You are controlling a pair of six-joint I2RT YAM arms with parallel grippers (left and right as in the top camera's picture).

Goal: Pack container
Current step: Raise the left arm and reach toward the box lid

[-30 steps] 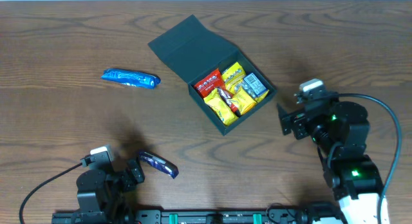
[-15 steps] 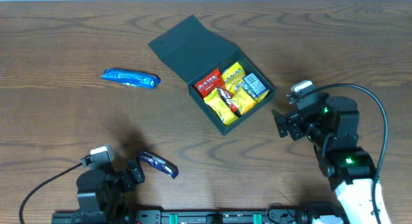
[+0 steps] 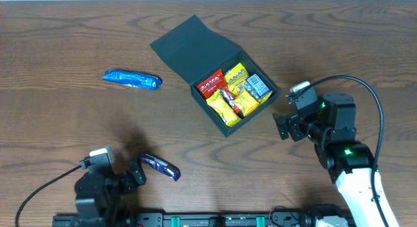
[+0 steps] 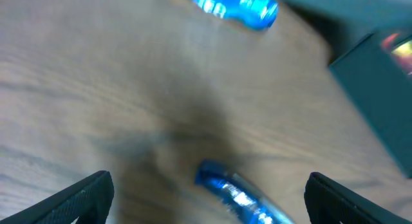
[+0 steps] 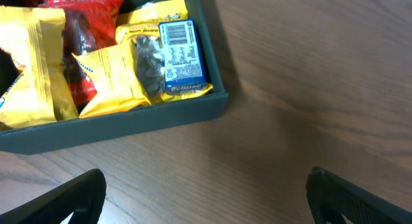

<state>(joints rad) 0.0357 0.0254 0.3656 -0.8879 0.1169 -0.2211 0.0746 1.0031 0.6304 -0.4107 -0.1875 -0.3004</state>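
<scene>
The container (image 3: 251, 119), a dark teal square box, sits a little right of centre in the upper half of the overhead view. It is turned at an angle, and its flap lid (image 3: 187, 47) lies open and flat toward the upper left. Inside are several snack packets packed close together: a red packet (image 3: 211, 84) at the upper left, yellow packets (image 3: 236, 75) through the middle, and a blue-labelled packet (image 3: 258, 87) against the right-hand wall.

The right gripper (image 3: 281, 126) hangs just beside the box's lower right corner. Its jaws are spread wide with only bare wooden table (image 3: 65, 122) between them, and it touches nothing. Its wrist view shows that corner of the box in the upper left of the frame.

The left gripper (image 3: 135, 173) is low at the bottom left with its jaws also wide apart. A small dark blue packet (image 3: 160, 167) lies on the table just to the right of it. In the blurred left wrist view the packet seems to lie between the two fingertips, clear of both, though the blur leaves that unsure.

A bright blue packet (image 3: 131, 79) lies alone on the table in the upper left, well apart from the box and both arms.
</scene>
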